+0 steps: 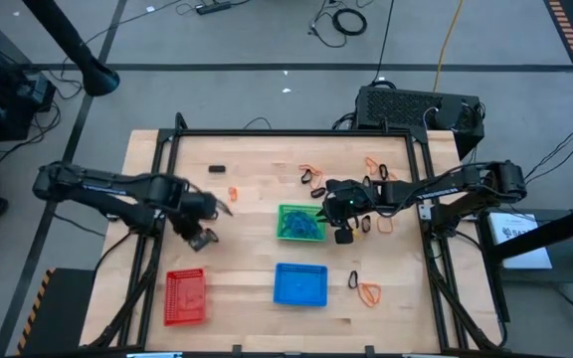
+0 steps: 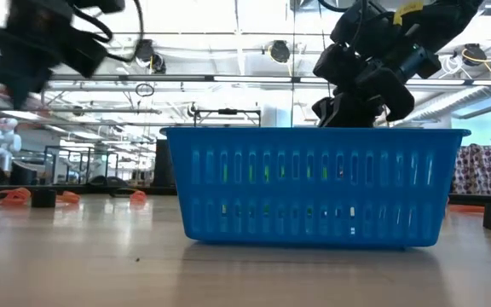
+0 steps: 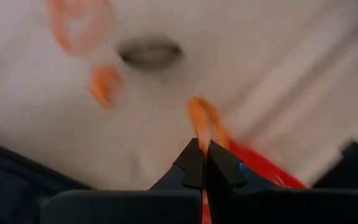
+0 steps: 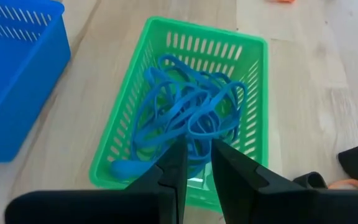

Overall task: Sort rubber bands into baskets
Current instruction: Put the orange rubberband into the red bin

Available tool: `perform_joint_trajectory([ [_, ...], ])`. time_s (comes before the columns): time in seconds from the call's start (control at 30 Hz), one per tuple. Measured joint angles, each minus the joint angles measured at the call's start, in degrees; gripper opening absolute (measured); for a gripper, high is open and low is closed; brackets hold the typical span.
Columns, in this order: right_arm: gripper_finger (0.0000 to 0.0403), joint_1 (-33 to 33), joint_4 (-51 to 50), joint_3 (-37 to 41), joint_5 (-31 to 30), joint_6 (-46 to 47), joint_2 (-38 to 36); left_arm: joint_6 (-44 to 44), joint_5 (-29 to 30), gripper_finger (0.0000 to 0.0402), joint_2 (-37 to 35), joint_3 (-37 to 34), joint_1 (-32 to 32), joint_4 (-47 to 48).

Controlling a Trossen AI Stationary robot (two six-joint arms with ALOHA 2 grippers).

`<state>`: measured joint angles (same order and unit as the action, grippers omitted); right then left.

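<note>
Orange rubber band (image 3: 202, 121) pinched in the closed left end effector (image 3: 204, 152), hanging lengthwise off its tips. Red basket (image 1: 185, 296) at the surface's near-left corner, nearer the left arm. Right end effector (image 4: 196, 163), slightly parted and holding nothing, hovers above the green basket (image 1: 300, 223) of blue bands (image 4: 185, 115). Blue basket (image 1: 299, 283) beside. Baskets: three.

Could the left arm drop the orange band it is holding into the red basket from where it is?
Not yet: the left gripper is shut on the orange band, but the red basket sits close by, not beneath it, with nothing between them.
</note>
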<state>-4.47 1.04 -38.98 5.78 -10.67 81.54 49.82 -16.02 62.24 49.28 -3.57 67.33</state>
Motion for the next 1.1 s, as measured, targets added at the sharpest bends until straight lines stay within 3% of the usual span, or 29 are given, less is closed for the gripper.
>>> perform_joint_trajectory([
  [0.13,0.0066,0.0,0.23,0.0,0.0,-1.75,0.0,10.01,-4.83,0.0002,-0.02,0.0,-7.17,-2.49],
  [0.6,0.0066,0.02,1.11,-2.06,-0.02,-6.95,-0.42,35.89,-4.95,0.0002,6.2,-0.04,-29.27,-13.47],
  [0.87,0.0066,0.37,1.14,-2.19,0.11,-0.27,-0.44,37.82,-5.04,0.0012,12.91,-0.09,-35.99,-19.89],
  [1.1,0.0066,0.46,0.42,-2.22,0.2,8.83,-0.44,35.15,-4.71,0.0022,17.34,-0.09,-37.47,-18.22],
])
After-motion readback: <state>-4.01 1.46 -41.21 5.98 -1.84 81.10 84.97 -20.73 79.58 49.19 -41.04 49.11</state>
